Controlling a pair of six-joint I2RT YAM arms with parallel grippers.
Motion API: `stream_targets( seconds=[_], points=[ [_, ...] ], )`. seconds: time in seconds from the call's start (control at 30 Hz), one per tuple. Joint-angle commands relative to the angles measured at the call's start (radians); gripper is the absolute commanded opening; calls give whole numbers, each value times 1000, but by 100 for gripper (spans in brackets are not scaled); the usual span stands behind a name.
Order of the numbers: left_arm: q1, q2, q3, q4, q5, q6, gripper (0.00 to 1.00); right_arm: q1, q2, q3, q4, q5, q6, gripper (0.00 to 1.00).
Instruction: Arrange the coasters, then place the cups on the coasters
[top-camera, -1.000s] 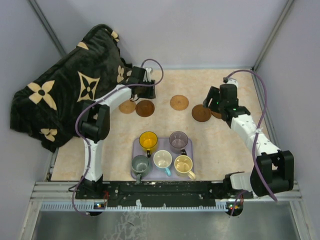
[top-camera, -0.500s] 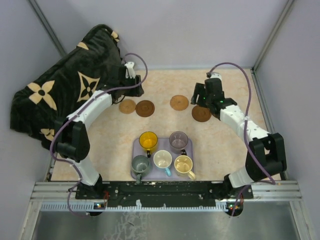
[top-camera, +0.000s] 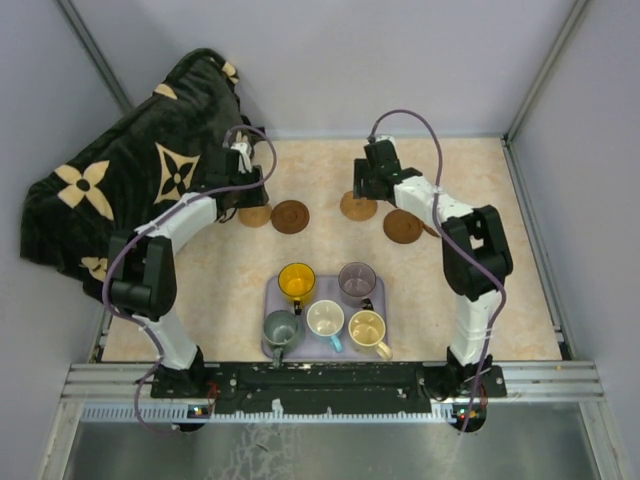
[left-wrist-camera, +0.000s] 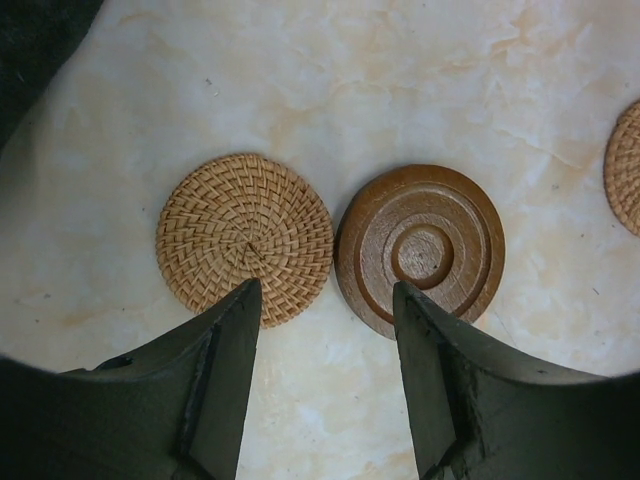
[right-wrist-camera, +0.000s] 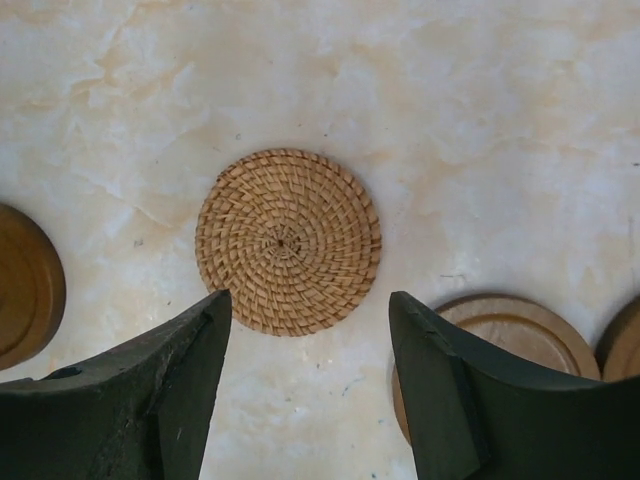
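Several round coasters lie in a row at the back of the table: a woven tan one (top-camera: 255, 215), a dark brown one (top-camera: 290, 217), a second woven tan one (top-camera: 357, 207) and a dark brown one (top-camera: 403, 227). My left gripper (top-camera: 243, 192) hovers open and empty above the left pair, woven (left-wrist-camera: 245, 238) and grooved brown (left-wrist-camera: 420, 250), its fingertips (left-wrist-camera: 248, 292) just short of them. My right gripper (top-camera: 368, 186) hangs open and empty over the middle woven coaster (right-wrist-camera: 288, 240). Several cups stand on the lavender tray (top-camera: 322, 288), among them yellow (top-camera: 296, 282), purple-grey (top-camera: 356, 281) and cream (top-camera: 367, 328).
A dark blanket with a tan flower pattern (top-camera: 140, 180) is heaped at the back left, close to my left arm. Another brown coaster (right-wrist-camera: 515, 335) lies right of my right gripper (right-wrist-camera: 310, 300), with a further one at the frame edge (right-wrist-camera: 625, 345). Walls enclose the table.
Both arms swung left. The left gripper went from beside the brown coaster to over the left pair. The right gripper left the right-hand brown coasters for the middle woven one.
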Motion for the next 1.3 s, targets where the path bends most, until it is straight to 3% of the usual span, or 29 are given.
stream_targets(
  seconds=[0.0,0.13,0.27,0.33,0.8,1.27],
  points=[
    [4,56,3,58,-23,-14,62,20,80,118,-32,30,-45,64],
    [3,75,16,39,22,-24,58,20,132,158,-39,22,-53,63],
    [-6,70,5,35,123,-44,29,21,172,178,-47,8,-72,60],
    [-18,67,-15,34,143,-54,22,21,187,181,-51,6,-76,58],
    [-102,116,-29,41,152,-55,21,27,216,144,-34,0,-119,35],
    [-124,238,59,49,182,-67,23,53,267,150,-59,-35,-128,31]
  ],
)
